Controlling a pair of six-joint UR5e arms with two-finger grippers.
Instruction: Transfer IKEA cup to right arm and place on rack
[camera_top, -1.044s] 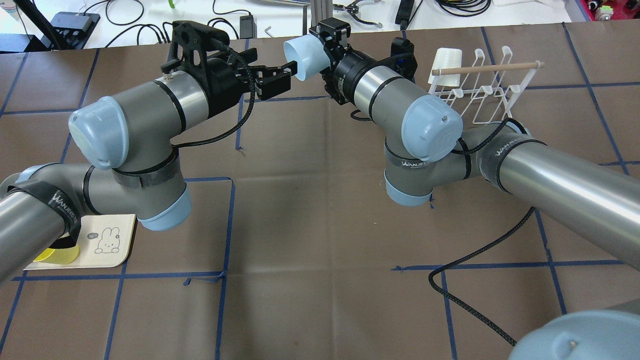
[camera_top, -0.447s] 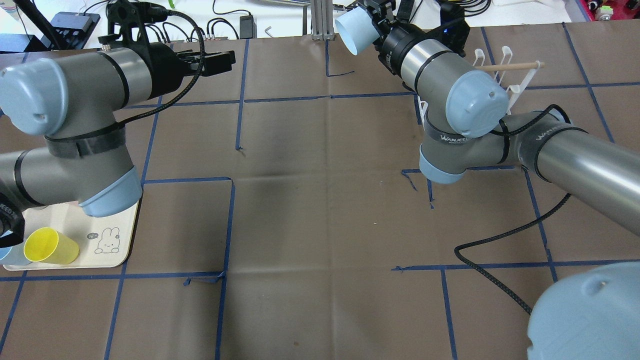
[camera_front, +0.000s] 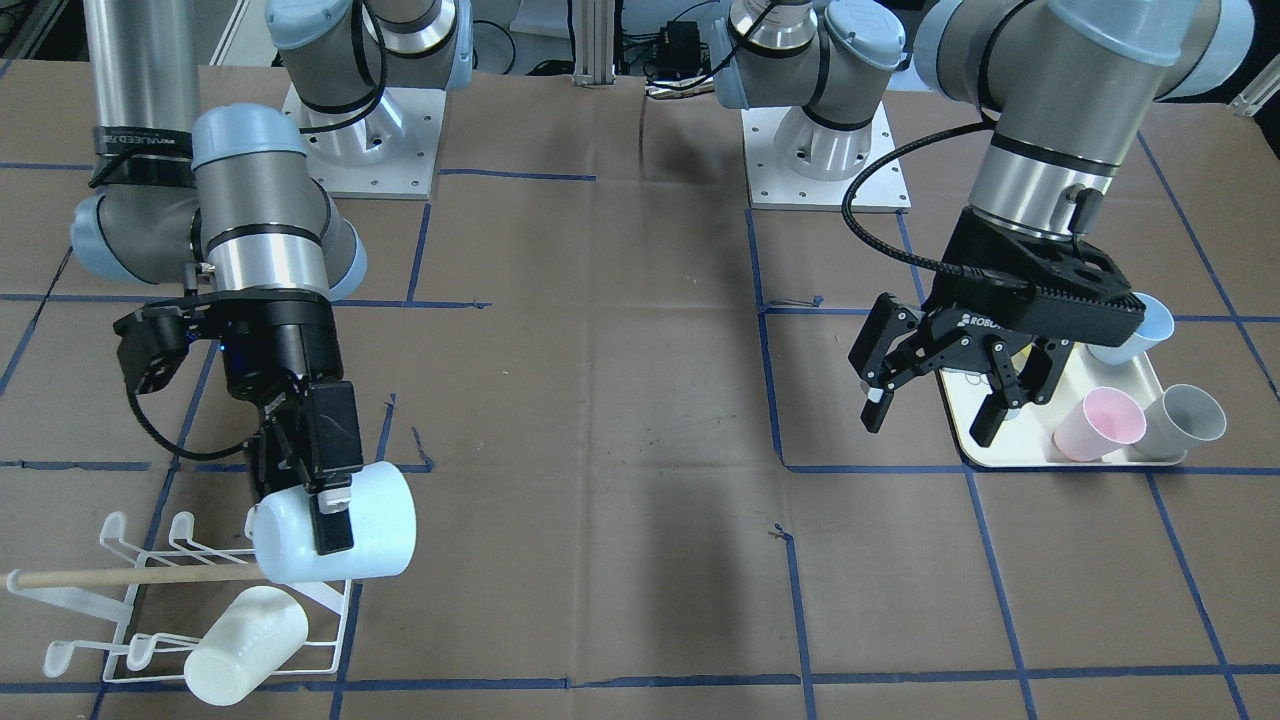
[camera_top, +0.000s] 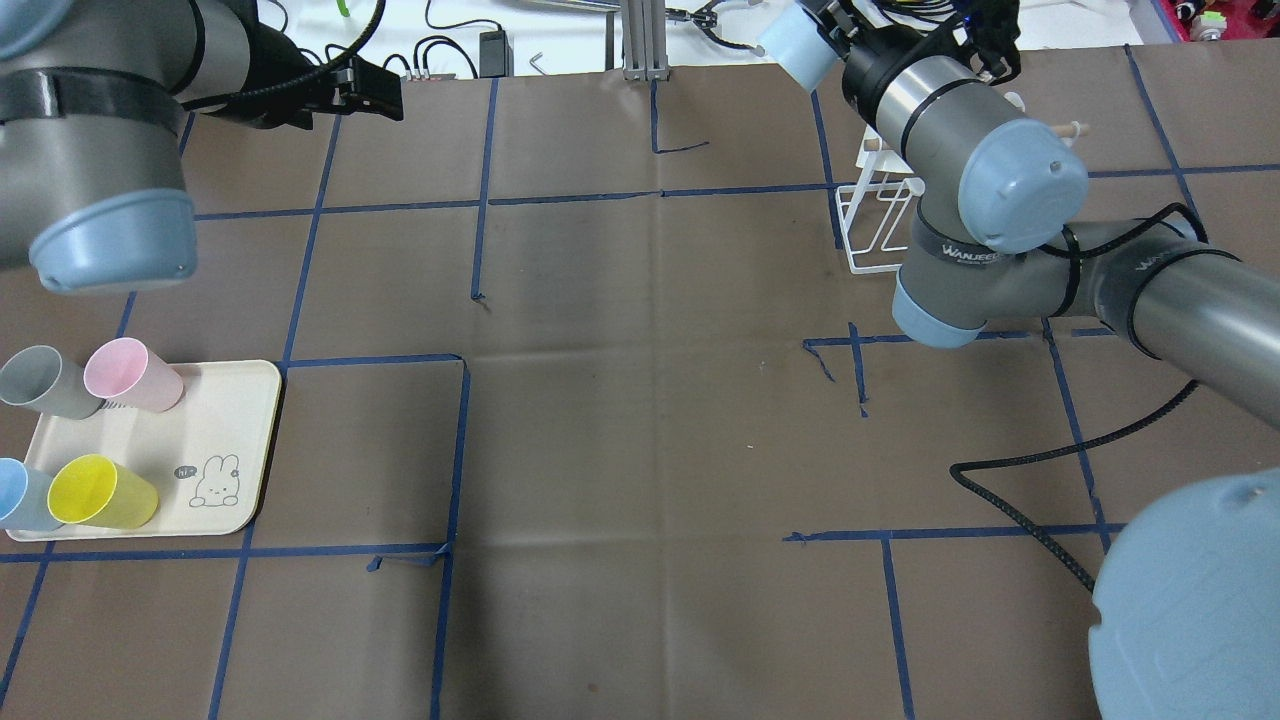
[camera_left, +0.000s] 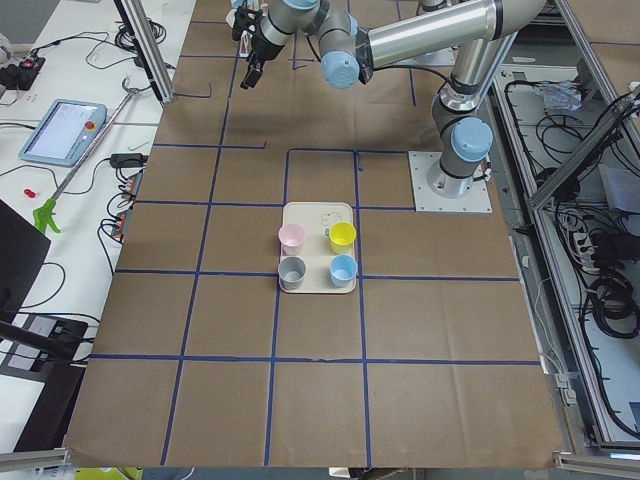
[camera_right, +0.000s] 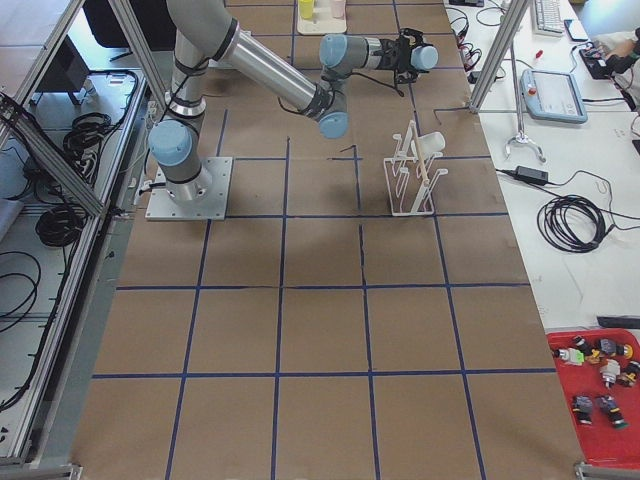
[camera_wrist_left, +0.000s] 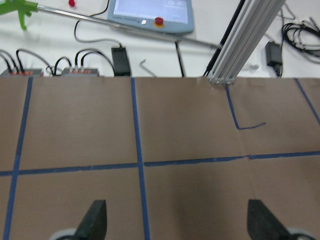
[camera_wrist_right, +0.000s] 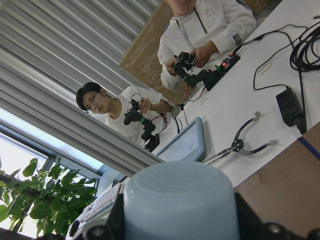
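My left gripper (camera_front: 930, 415) hangs at the far left, fingers spread and empty, its handover share apparently done. At the far right my right gripper (camera_front: 320, 515) pinches the pale blue cup (camera_front: 375, 540) on its side, raised near the rack (camera_front: 130, 576), likely for tipping onto a free prong.

**Open middle, crowded ends**

The bench (camera_top: 640, 420) lies bare between tray (camera_top: 235, 440) and rack (camera_front: 130, 672). Four cups (camera_top: 100, 490) fill the tray's outer half, its inner end bare. The left gripper (camera_front: 930, 428) hangs wide-jawed, raised off the bench. A white cup (camera_front: 245, 645) takes one end of the rack's row away from the robot. The dowel (camera_front: 120, 577) spans the prongs, its end at the blue cup (camera_front: 380, 535) in the right gripper (camera_front: 333, 520). A cable (camera_top: 1020, 505) loops under the right arm (camera_top: 1190, 300).
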